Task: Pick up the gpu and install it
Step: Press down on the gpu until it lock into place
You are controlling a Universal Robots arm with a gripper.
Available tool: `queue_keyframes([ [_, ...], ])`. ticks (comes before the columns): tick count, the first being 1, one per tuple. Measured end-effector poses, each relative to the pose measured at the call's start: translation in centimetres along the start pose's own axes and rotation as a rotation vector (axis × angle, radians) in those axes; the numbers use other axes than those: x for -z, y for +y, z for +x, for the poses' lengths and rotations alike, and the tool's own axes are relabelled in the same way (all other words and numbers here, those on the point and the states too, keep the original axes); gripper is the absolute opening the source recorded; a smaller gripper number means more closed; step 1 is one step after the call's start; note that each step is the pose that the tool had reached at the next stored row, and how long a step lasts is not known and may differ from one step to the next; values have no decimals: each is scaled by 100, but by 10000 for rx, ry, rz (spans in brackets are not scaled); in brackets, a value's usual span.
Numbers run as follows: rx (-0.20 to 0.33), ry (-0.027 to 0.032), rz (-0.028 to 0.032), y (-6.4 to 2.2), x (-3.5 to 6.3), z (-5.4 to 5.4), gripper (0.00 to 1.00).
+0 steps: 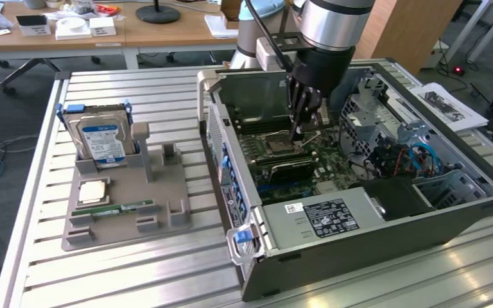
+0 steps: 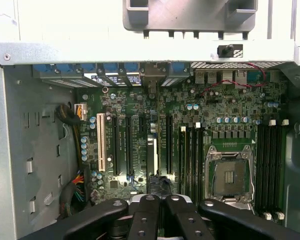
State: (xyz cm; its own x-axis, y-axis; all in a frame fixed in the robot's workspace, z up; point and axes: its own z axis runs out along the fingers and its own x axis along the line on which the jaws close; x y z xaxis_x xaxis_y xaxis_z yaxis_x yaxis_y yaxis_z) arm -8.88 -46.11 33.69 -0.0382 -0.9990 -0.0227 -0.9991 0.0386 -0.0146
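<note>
Standing edge-up on the motherboard inside the case, the gpu sits at six o'clock of the gripper, apparently placed to meet its slot. The fingers are drawn together directly over it. They don't pinch its top edge, and how deep it's seated is hidden.

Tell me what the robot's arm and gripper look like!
The arm is a shiny silver tube with a light blue joint cap behind it and a black cable alongside. Its gripper is black, with jointed finger links showing round pins.
</note>
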Motion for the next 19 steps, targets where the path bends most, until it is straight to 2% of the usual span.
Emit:
queue_keyframes([
  [1, 0, 1, 0, 0, 0, 0, 11],
  [19, 0, 1, -1, 23, -10, -28, 11],
])
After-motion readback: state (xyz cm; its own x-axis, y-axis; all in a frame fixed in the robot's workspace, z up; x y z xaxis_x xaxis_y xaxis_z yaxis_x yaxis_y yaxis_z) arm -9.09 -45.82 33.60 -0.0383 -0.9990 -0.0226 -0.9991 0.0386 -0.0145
